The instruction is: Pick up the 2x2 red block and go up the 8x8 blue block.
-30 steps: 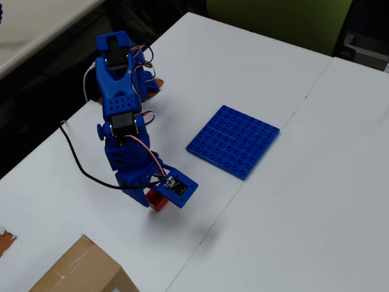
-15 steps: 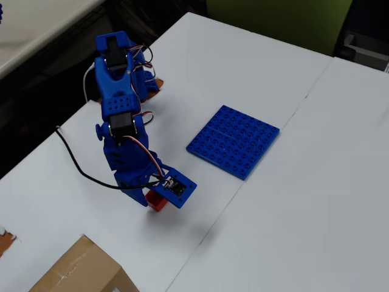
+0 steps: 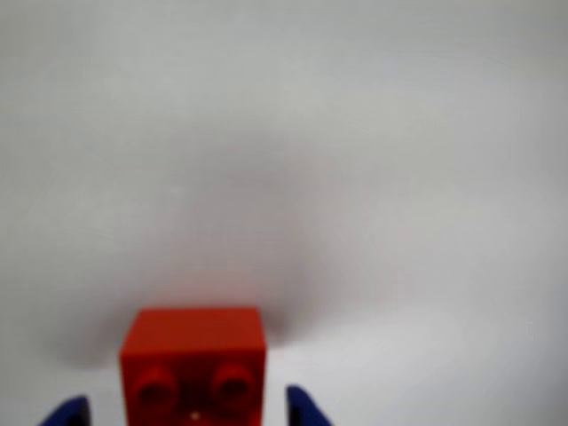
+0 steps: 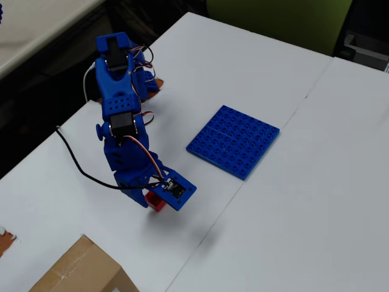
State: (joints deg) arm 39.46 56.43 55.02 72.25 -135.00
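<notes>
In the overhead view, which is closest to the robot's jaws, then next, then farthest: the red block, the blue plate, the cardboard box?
1. Red block: right at the gripper, partly hidden under it.
2. Blue plate: up and to the right, on the white table. It looks a bit nearer than the box, but not by much.
3. Cardboard box: at the bottom edge, down and left of the gripper.

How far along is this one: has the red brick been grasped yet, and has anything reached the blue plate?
Done: the gripper has reached the 2x2 red block, its blue fingertips flanking the brick in the wrist view. In hand: the grasp itself; contact is unclear, and the block looks low by the white table. Left: lifting it and carrying it to the 8x8 blue block, which is bare.
</notes>
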